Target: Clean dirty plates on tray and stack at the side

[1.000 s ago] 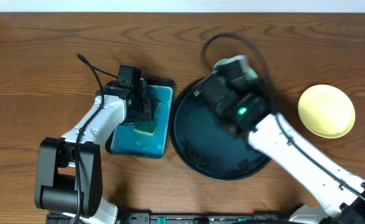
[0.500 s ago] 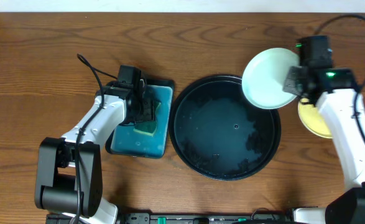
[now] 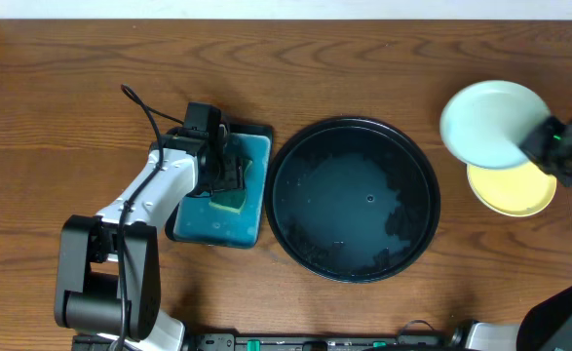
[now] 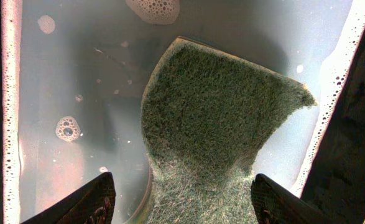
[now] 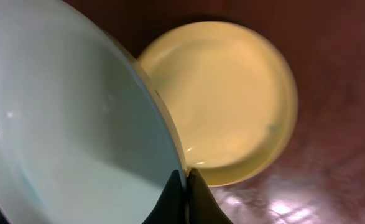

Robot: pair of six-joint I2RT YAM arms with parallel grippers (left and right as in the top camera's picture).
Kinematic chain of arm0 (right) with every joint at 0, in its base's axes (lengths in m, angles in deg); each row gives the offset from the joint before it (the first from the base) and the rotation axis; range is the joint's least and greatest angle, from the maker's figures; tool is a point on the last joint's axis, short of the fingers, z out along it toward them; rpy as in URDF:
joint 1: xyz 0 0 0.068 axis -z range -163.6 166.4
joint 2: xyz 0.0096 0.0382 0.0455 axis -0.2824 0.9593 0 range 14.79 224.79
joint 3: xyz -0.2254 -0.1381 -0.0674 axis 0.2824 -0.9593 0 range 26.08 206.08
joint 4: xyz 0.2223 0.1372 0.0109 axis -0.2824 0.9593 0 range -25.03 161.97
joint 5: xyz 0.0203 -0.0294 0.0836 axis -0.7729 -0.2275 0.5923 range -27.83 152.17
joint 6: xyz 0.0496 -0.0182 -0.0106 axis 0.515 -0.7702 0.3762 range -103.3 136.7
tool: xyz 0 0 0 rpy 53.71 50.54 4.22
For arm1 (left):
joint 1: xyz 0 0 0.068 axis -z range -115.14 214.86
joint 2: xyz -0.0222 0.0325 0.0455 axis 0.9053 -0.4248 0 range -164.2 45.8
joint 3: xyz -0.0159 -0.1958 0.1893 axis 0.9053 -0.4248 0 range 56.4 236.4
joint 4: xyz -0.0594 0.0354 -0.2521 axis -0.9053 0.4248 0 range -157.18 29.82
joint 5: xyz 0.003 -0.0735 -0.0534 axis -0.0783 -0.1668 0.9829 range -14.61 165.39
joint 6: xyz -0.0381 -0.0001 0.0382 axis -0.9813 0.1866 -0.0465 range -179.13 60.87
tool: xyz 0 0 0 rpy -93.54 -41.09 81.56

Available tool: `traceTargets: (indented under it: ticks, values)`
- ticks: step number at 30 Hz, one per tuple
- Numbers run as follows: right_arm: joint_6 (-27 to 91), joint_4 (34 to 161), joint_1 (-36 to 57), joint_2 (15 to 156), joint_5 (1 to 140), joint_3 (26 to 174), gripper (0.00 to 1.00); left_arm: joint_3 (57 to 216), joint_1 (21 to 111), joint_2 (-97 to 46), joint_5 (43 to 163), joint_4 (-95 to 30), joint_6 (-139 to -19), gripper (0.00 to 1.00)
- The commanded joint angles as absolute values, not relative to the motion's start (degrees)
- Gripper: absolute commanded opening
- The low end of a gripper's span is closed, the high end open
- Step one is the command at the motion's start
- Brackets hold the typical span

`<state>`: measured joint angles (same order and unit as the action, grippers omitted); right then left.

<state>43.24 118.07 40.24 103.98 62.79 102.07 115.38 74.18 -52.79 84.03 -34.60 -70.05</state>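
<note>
Right jaws pinch the mint plate (image 3: 488, 122) by its rim, just upper-left of the yellow plate (image 3: 514, 191); left jaws stand spread.

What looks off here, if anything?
Nothing spilled on the table. Sponge in the teal tray is warped, pinched narrow near the open left claw. Black tray is wet and streaky. Right claw grips the mint plate tilted over the yellow plate.
</note>
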Motion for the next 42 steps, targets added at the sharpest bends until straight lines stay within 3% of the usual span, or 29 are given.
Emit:
traceTargets:
  ticks: [1, 11, 14, 18, 22, 26, 28, 30, 35, 42]
  values:
    - [45.0, 117.9, 45.7, 104.9, 63.8, 99.1, 0.01, 115.2, 74.0, -53.2, 83.5, -34.5, -70.6, 0.71]
    - [44.9, 109.9, 52.7, 107.7, 64.2, 90.2, 0.02, 115.2, 74.0, -53.2, 83.5, -34.0, -70.6, 0.72]
    - [44.9, 108.4, 52.7, 107.7, 64.4, 89.6, 0.26, 115.2, 74.0, -53.0, 83.5, -34.0, -70.6, 0.75]
    - [40.7, 107.0, 52.5, 107.7, 70.9, 89.6, 0.46, 115.7, 74.0, -50.9, 83.6, -34.0, -70.6, 0.77]
    - [30.2, 104.8, 50.3, 107.7, 88.6, 89.6, 0.56, 116.1, 73.2, -45.6, 83.5, -33.3, -70.7, 0.79]
    - [24.5, 105.1, 45.8, 107.7, 93.8, 89.6, 0.61, 117.0, 70.3, -40.9, 83.9, -30.5, -73.5, 0.82]
    - [22.4, 105.7, 42.2, 107.7, 93.8, 89.7, 0.66, 118.8, 69.0, -39.5, 83.9, -27.1, -73.5, 0.82]
    - [20.4, 106.9, 37.3, 107.7, 91.8, 89.9, 0.79, 121.2, 68.0, -39.0, 83.7, -22.8, -73.3, 0.82]
    - [17.6, 114.1, 26.6, 107.7, 80.2, 92.8, 0.99, 126.3, 66.3, -39.0, 83.7, -12.4, -73.4, 0.83]
    - [17.0, 125.5, 17.8, 106.4, 74.4, 97.1, 0.99, 127.0, 64.4, -36.3, 83.3, -0.5, -72.7, 0.83]
